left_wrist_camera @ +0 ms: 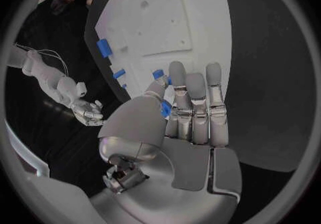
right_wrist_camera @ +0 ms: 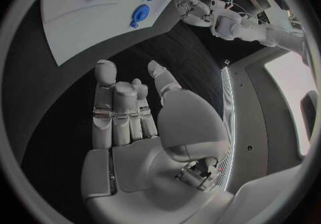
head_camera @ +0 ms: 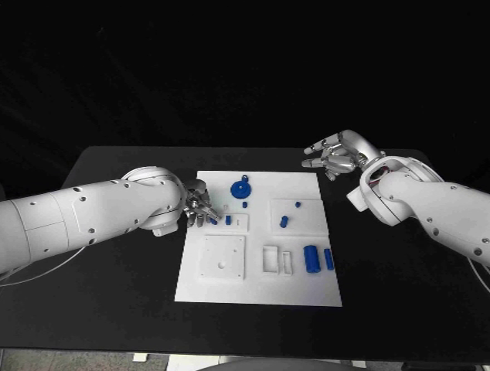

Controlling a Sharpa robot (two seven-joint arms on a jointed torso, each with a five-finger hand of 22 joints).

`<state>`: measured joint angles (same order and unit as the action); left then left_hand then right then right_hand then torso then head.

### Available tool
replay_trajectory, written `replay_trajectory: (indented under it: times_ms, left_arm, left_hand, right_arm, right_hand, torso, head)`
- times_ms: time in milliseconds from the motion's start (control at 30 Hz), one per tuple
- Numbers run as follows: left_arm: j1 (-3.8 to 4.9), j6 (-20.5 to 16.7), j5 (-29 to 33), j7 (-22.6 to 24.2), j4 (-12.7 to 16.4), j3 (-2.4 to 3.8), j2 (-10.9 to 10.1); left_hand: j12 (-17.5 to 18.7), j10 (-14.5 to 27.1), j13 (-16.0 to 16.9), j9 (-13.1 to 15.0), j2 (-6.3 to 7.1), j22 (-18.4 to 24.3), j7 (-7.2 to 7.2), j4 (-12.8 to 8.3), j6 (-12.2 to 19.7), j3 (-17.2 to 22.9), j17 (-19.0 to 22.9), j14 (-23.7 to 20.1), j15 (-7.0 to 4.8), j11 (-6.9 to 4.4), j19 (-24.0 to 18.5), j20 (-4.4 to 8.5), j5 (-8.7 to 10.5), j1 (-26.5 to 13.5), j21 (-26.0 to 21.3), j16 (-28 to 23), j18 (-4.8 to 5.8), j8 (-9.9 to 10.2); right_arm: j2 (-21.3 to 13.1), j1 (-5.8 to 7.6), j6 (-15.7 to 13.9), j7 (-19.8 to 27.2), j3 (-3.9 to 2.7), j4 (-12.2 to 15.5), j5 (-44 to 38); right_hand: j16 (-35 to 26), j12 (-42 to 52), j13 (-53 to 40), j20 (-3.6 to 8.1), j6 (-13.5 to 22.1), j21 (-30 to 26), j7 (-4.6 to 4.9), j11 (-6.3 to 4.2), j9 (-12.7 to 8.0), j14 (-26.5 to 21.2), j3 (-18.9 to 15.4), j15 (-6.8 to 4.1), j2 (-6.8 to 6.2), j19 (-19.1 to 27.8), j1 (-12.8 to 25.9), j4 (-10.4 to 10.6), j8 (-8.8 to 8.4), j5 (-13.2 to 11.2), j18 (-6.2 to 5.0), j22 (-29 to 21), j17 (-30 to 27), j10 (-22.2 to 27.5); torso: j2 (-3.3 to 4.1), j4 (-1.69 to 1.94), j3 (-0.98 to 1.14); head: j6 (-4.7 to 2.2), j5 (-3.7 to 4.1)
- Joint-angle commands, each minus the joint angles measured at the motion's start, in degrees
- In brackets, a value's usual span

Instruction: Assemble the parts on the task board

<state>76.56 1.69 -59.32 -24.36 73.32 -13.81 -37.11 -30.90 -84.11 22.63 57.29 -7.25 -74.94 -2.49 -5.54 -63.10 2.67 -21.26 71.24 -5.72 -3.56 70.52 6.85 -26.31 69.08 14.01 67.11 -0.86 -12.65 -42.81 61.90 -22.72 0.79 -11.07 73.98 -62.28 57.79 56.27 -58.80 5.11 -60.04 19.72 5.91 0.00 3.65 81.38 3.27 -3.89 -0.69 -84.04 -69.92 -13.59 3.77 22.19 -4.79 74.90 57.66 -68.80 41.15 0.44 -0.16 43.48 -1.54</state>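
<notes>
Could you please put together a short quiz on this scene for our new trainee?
1. True or false: the right silver hand rests on the white task board.
2. Where is the left silver hand? A) at the board's left edge; B) at its right edge; C) off the table.
3. What does the left hand pinch between thumb and finger?

Key: 1. False; it is above the black table beyond the board's far right corner, holding nothing. 2. A. 3. A small blue part.
</notes>
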Motion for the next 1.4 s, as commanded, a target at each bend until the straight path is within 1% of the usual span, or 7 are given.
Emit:
replay_trajectory:
  times_ms: [33,433,533,933,1067,1233,1400]
  left_arm:
    - [-0.03,-0.49,-0.64,1.02,0.01,0.04,0.07]
    - [-0.06,-0.02,-1.25,1.37,-0.32,0.04,0.19]
    - [-0.12,0.13,-1.46,1.39,-0.48,0.04,0.27]
    - [-0.51,0.95,-2.06,1.35,-1.03,0.04,0.55]
    - [-0.57,1.34,-2.11,1.30,-1.04,0.04,0.57]
    - [-0.62,1.67,-2.15,1.28,-1.09,0.04,0.56]
    - [-0.64,1.73,-2.22,1.28,-1.21,0.04,0.63]
  left_hand:
    - [0.17,-0.83,0.03,0.10,-0.97,-1.13,3.50,0.33,-3.52,0.13,0.03,-0.27,-0.07,-0.23,-0.09,-0.23,0.00,1.51,-0.39,-0.33,0.85,-0.26]
    - [0.14,-0.80,0.03,0.24,-0.98,-1.13,3.50,0.45,-3.49,0.19,0.04,-0.31,-0.06,-0.22,-0.09,-0.24,-0.06,1.61,-0.41,-0.30,0.86,-0.26]
    - [0.14,-0.80,0.03,0.24,-0.98,-1.13,3.50,0.45,-3.49,0.19,0.04,-0.31,-0.06,-0.22,-0.09,-0.24,-0.06,1.61,-0.41,-0.30,0.86,-0.26]
    - [0.12,-0.76,0.03,0.30,-0.94,-1.14,3.49,0.49,-3.47,0.24,0.07,-0.32,-0.06,-0.21,-0.10,-0.24,-0.06,1.69,-0.43,-0.30,0.85,-0.23]
    - [0.12,-0.76,0.03,0.30,-0.94,-1.14,3.49,0.49,-3.47,0.24,0.07,-0.32,-0.06,-0.21,-0.10,-0.24,-0.06,1.69,-0.43,-0.30,0.85,-0.23]
    - [0.10,-0.74,0.03,0.32,-0.86,-1.14,3.48,0.46,-3.49,0.26,0.08,-0.34,-0.04,-0.19,-0.13,-0.26,-0.02,1.73,-0.45,-0.30,0.86,-0.19]
    - [0.10,-0.74,0.03,0.32,-0.86,-1.14,3.48,0.46,-3.49,0.26,0.08,-0.34,-0.04,-0.19,-0.13,-0.26,-0.02,1.73,-0.45,-0.30,0.86,-0.19]
  right_arm:
    - [0.01,-0.04,0.54,0.47,-0.03,0.02,-0.04]
    - [0.02,-0.05,0.57,0.45,-0.03,0.03,-0.04]
    - [0.02,-0.05,0.58,0.44,-0.03,0.02,-0.04]
    - [-0.01,-0.05,0.63,0.43,-0.03,0.03,-0.04]
    - [-0.02,-0.05,0.63,0.42,-0.03,0.03,-0.04]
    - [-0.01,-0.06,0.63,0.43,-0.03,0.01,-0.04]
    - [-0.01,-0.06,0.63,0.44,-0.03,0.01,-0.04]
  right_hand:
    - [0.16,0.00,-0.06,0.00,0.00,0.38,0.25,-0.11,-0.08,0.38,0.36,-0.11,0.02,-1.74,0.46,-0.10,-0.23,0.21,-0.83,2.09,0.06,-0.38]
    - [0.16,0.00,-0.06,0.00,0.00,0.38,0.25,-0.11,-0.08,0.38,0.36,-0.11,0.02,-1.74,0.46,-0.10,-0.23,0.21,-0.83,2.09,0.06,-0.38]
    - [0.16,0.00,-0.06,0.00,0.00,0.38,0.25,-0.11,-0.08,0.38,0.36,-0.11,0.02,-1.74,0.46,-0.10,-0.23,0.21,-0.83,2.09,0.06,-0.38]
    - [0.16,0.00,-0.06,0.00,0.00,0.38,0.25,-0.11,-0.08,0.38,0.36,-0.11,0.02,-1.74,0.46,-0.10,-0.23,0.21,-0.83,2.09,0.06,-0.38]
    - [0.06,-0.05,-0.01,0.02,-0.04,0.34,0.23,-0.12,-0.08,0.40,0.29,-0.12,0.06,-1.77,0.49,-0.13,-0.23,0.18,-0.83,2.08,0.04,-0.41]
    - [0.06,-0.05,-0.01,0.02,-0.04,0.34,0.23,-0.12,-0.08,0.40,0.29,-0.12,0.06,-1.77,0.49,-0.13,-0.23,0.18,-0.83,2.08,0.04,-0.41]
    - [0.06,-0.05,-0.01,0.02,-0.04,0.34,0.23,-0.12,-0.08,0.40,0.29,-0.12,0.06,-1.77,0.49,-0.13,-0.23,0.18,-0.83,2.08,0.04,-0.41]
  torso:
    - [0.01,0.01,-0.01]
    - [-0.01,0.01,-0.01]
    - [-0.01,0.00,-0.04]
    - [-0.01,-0.03,-0.03]
    - [-0.01,0.04,-0.01]
    - [-0.03,0.03,-0.04]
    - [-0.01,0.00,-0.01]
  head:
    - [0.02,0.00]
    - [0.06,-0.03]
    - [0.08,-0.06]
    - [0.14,0.01]
    - [0.19,0.04]
    - [0.13,0.05]
    - [0.14,0.06]
